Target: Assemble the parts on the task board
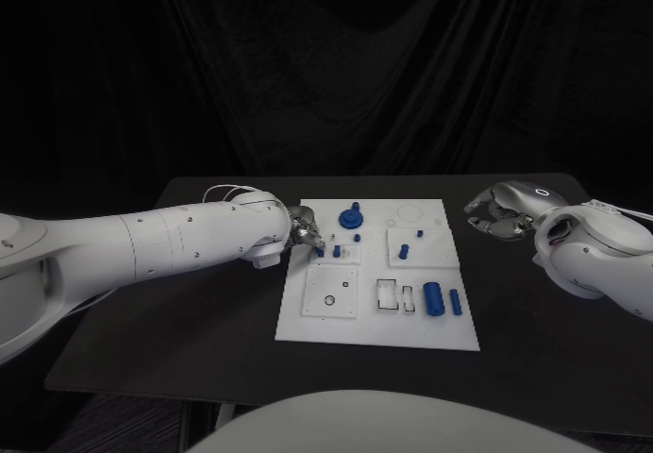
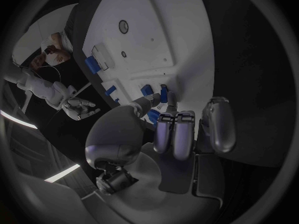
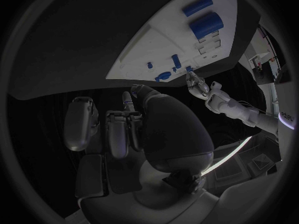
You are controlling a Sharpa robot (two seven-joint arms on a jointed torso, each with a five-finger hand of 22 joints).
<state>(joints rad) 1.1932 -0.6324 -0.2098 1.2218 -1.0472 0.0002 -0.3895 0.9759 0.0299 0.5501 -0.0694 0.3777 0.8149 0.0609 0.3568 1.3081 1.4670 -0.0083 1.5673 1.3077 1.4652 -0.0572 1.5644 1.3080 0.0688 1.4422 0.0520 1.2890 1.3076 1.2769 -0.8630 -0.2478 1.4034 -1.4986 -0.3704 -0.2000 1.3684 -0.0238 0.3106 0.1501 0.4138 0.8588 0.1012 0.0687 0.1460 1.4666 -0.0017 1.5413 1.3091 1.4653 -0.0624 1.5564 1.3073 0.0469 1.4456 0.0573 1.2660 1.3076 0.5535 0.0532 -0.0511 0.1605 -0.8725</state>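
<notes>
Several blue parts are sitting on the task board [image 1: 310, 326], and the one I am working is a small peg [image 1: 320, 251] near the board's left edge, toward the far half. I am seeing it standing roughly upright, long axis pointing up from the plate, and my left hand [image 1: 302, 231] is lying right at it, fingertips [image 2: 171, 104] touching or pinching it; I cannot tell from the wrist view whether it is truly gripped or only touched. The peg is lying just ahead of that hand, toward the board's middle, so the left arm is clearly the nearer one for it.

Moving outward, a round blue knob [image 1: 351, 220] is standing near the far edge, and a second small peg [image 1: 336, 252] is standing just beside the one at my fingertips. A longer peg [image 1: 403, 251] is standing right of centre. Near the board's near right corner a thick cylinder [image 1: 433, 297] and a thin rod [image 1: 455, 302] are lying flat, long axes running near to far. White recessed slots [image 1: 394, 295] beside them are looking unfilled, as is the round hole [image 1: 329, 302] in the near left panel.

My right hand [image 1: 498, 215] is hovering off the board's far right corner, well apart from every part, fingers curled inward and holding nothing.
</notes>
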